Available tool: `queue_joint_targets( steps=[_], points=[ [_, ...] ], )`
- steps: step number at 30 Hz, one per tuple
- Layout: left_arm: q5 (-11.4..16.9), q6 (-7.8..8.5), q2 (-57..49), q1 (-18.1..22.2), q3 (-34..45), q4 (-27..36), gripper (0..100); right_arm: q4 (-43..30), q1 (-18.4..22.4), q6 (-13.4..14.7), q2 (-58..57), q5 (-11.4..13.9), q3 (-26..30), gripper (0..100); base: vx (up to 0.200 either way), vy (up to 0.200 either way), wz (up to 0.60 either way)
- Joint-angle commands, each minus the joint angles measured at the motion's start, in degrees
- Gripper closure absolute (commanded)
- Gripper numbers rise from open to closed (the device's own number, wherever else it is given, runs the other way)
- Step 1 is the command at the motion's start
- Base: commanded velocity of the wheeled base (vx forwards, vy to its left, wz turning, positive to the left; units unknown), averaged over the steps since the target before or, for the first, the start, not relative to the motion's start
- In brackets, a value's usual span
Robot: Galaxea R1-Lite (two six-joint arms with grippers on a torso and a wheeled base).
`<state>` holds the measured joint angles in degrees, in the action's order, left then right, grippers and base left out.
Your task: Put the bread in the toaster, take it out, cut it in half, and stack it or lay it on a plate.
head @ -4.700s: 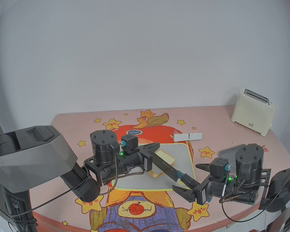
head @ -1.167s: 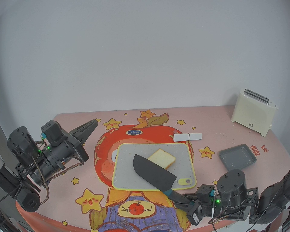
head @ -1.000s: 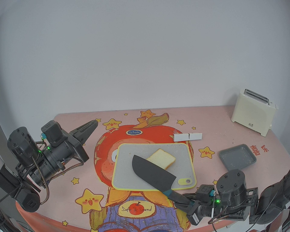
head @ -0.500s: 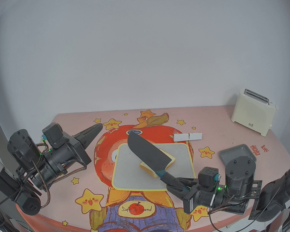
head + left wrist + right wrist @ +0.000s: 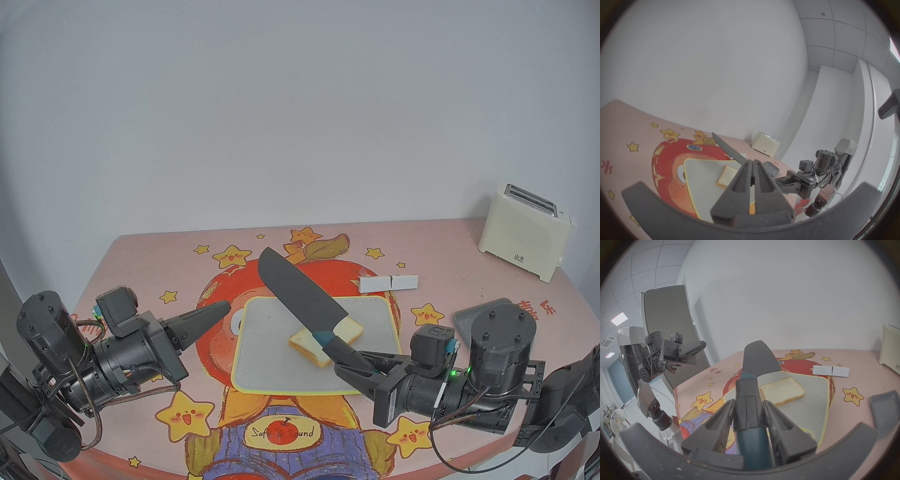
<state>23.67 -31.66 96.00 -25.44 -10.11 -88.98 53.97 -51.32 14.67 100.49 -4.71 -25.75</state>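
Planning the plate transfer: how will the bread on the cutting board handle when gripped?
The bread looks thin and soft, so it probably sags or dents under a pinch. A seam across it suggests two halves, likely to part when lifted.

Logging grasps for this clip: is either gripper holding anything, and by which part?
The right gripper holds the knife by its handle, blade tilted upward. The left gripper is shut, empty.

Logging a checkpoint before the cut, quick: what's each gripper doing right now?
Left gripper: closed, holding nothing.
Right gripper: closed on the knife handle.
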Motion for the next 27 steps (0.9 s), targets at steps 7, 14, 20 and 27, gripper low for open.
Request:
queue_joint_targets(
  steps=[7,14,20,27],
  points=[
    [0.1,-18.18,0.3,-3.9,-1.0,-1.0,100,0.3,-2.5,-1.5,0.1,0.0,1.4,100,0.000,0.000,0.00],
    [0.2,-18.26,3.0,-3.8,-0.1,-1.0,100,0.3,-2.9,-1.7,0.2,0.0,1.6,100,0.000,0.000,0.00],
    [0.5,-18.26,3.1,-3.7,-0.2,-1.0,0,0.3,-3.0,-1.8,0.1,0.0,1.5,100,0.000,0.000,0.00],
    [-0.1,-18.09,6.3,-3.3,-0.5,-1.0,0,0.3,-3.3,-2.9,-0.6,0.0,1.9,100,0.000,0.000,0.00]
  ],
)
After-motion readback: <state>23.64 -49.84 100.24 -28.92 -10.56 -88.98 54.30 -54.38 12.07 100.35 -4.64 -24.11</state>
